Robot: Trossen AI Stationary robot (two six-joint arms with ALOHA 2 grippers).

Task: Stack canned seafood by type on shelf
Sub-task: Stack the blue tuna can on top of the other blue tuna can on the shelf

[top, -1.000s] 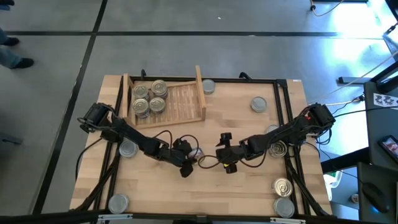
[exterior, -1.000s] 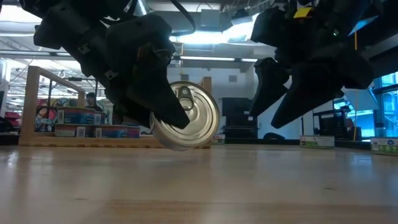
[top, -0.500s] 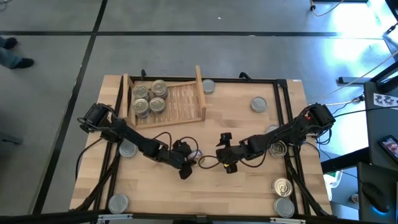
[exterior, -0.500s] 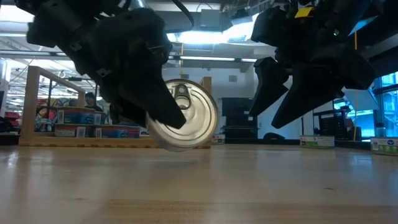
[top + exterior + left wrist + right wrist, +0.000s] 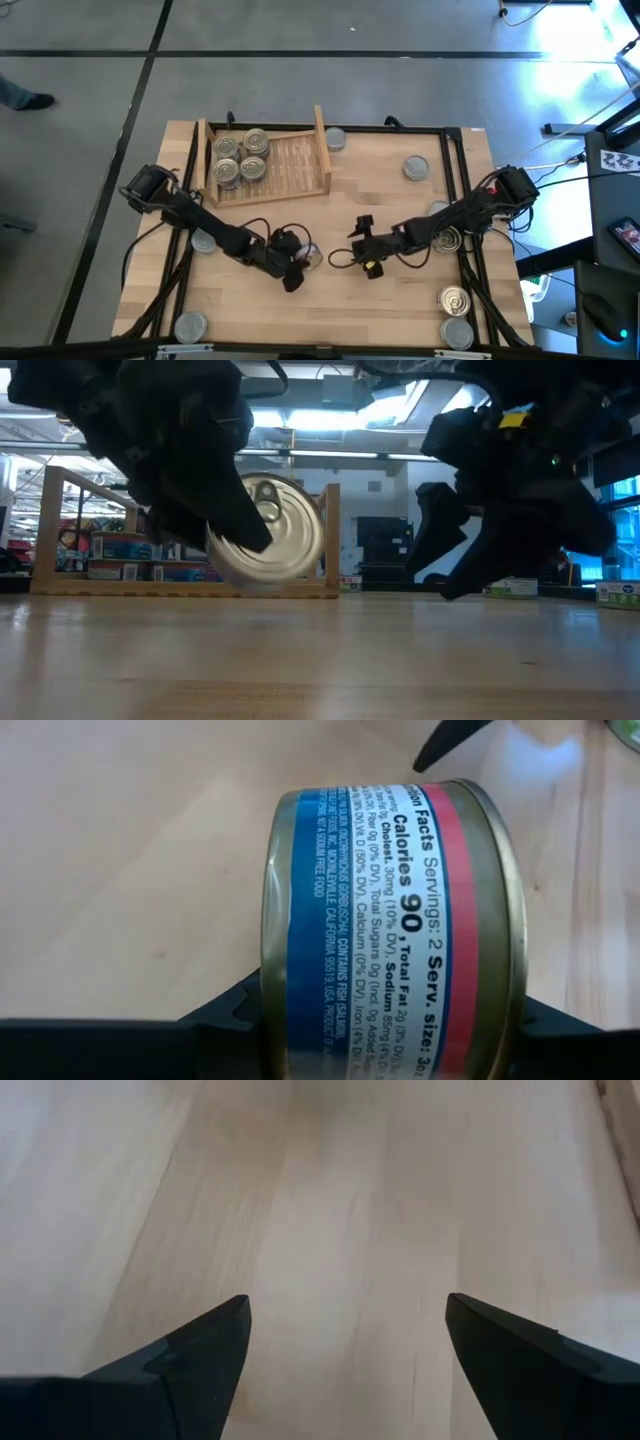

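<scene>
High view: we look straight down from well above on the whole table [image 5: 400, 200], the shelf [image 5: 290, 165] at its far left.
Low view: we sit at tabletop height on the near edge, facing level toward the far side and the room; the can [image 5: 268, 540] is held up just left of the middle.
Left wrist view: we look past the left gripper [image 5: 395, 1020], very close on the same can's label.
Right wrist view: we look down past the right gripper [image 5: 345, 1350] at bare tabletop, close.
Shared: high, low and left wrist views all hold that can.
</scene>
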